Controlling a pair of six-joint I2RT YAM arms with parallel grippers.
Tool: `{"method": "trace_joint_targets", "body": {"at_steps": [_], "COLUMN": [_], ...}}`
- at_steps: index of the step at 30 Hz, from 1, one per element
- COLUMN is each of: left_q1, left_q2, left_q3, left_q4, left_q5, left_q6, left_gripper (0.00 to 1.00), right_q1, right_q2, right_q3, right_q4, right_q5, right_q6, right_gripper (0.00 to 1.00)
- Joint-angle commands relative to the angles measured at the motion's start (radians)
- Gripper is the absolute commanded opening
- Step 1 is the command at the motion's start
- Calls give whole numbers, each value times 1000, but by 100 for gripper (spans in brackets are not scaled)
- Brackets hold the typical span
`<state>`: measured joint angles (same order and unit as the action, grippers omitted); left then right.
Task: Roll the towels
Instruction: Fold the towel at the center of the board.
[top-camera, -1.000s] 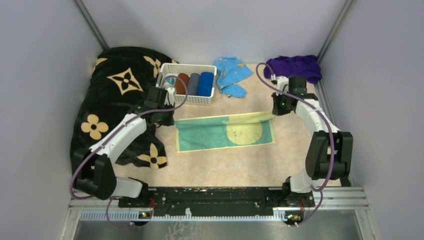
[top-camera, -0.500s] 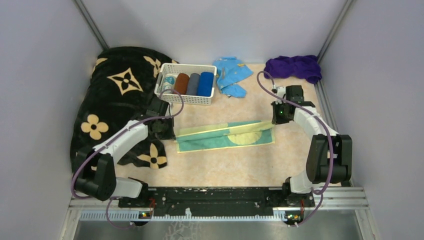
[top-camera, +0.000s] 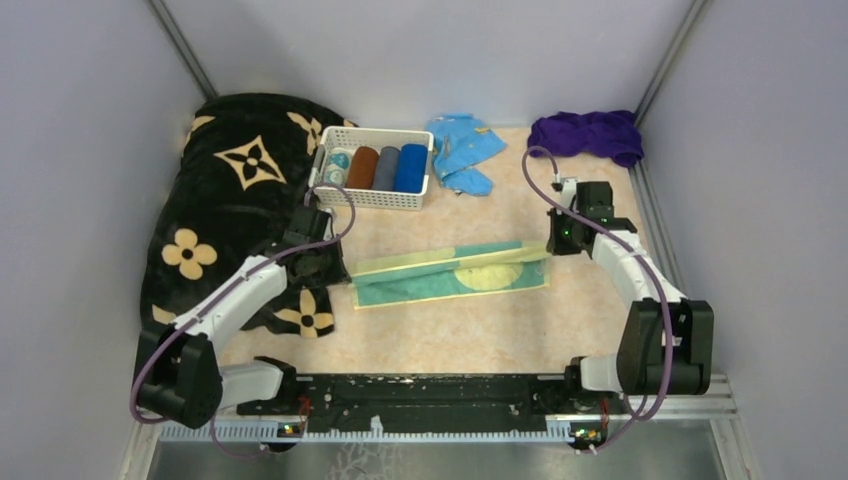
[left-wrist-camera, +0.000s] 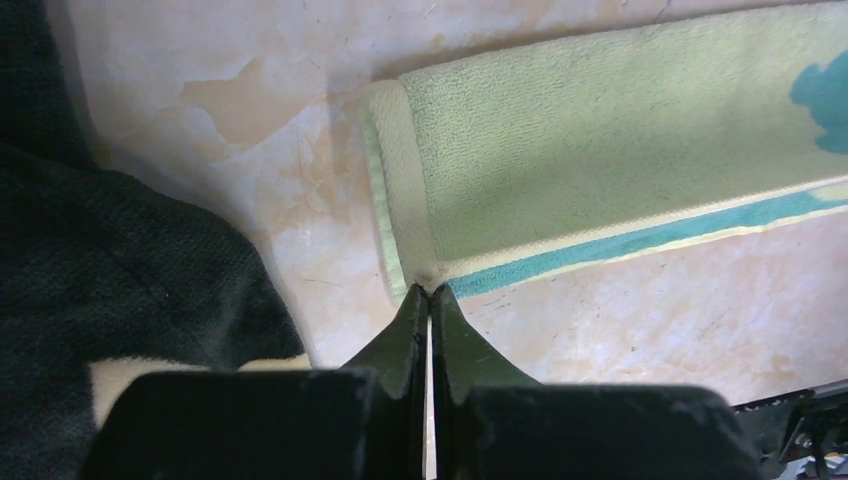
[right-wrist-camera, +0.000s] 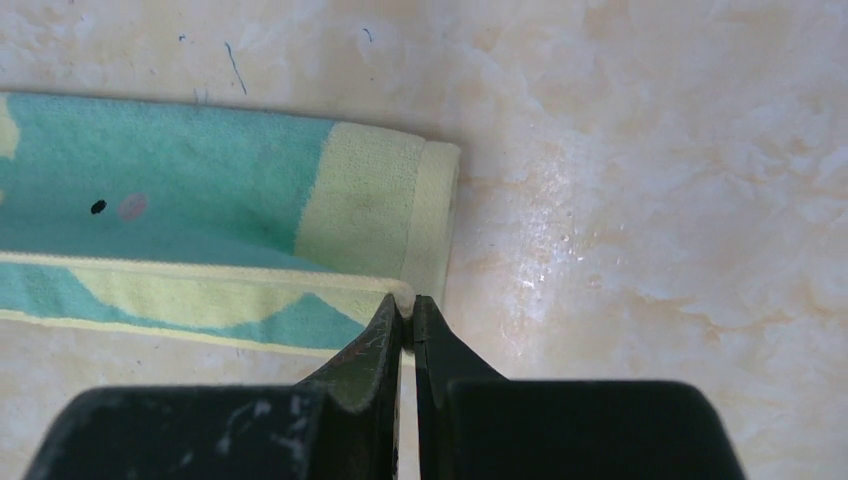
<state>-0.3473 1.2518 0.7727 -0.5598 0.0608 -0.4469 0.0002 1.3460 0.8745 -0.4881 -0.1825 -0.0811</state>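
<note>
Now the yellow towel (top-camera: 450, 273) lies in the middle of the counter (top-camera: 480, 330), folded lengthwise into a long strip with one layer lying over the other. It looks like soft, light, limp terry. It would likely sag and slide if taken by the middle, so the hemmed corners are the sensible places to hold. The left jaws are pinched tight on the upper layer's left corner, and the right jaws are pinched on its right corner, both low at the counter. The purple towel (top-camera: 588, 135) sits crumpled at the far right, well apart. The blue towel (top-camera: 411, 167) lies rolled in the basket (top-camera: 372, 198), beside the blanket (top-camera: 230, 190).
</note>
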Motion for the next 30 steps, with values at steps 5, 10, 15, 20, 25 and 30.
{"method": "trace_joint_targets", "body": {"at_steps": [5, 10, 15, 20, 25, 30], "left_q1": [1, 1, 0, 0, -1, 0], "left_q2": [-38, -34, -49, -116, -239, -372], "left_q3": [-64, -137, -162, -177, -180, -160], "left_q4": [-8, 33, 38, 5, -44, -74], "left_q5": [20, 51, 74, 70, 99, 104], "left_q6": [-56, -83, -111, -153, -199, -216], "left_gripper": [0, 0, 4, 31, 52, 60], "right_q1": [2, 2, 1, 2, 1, 1], "right_q2": [-78, -97, -136, -218, -356, -421], "right_q3": [-33, -85, -116, -106, -121, -111], "right_q4": [39, 57, 71, 29, 20, 20], "right_q5": [30, -4, -42, -22, -13, -78], "right_q6": [45, 73, 107, 141, 193, 212], "right_gripper": [3, 7, 12, 29, 41, 47]}}
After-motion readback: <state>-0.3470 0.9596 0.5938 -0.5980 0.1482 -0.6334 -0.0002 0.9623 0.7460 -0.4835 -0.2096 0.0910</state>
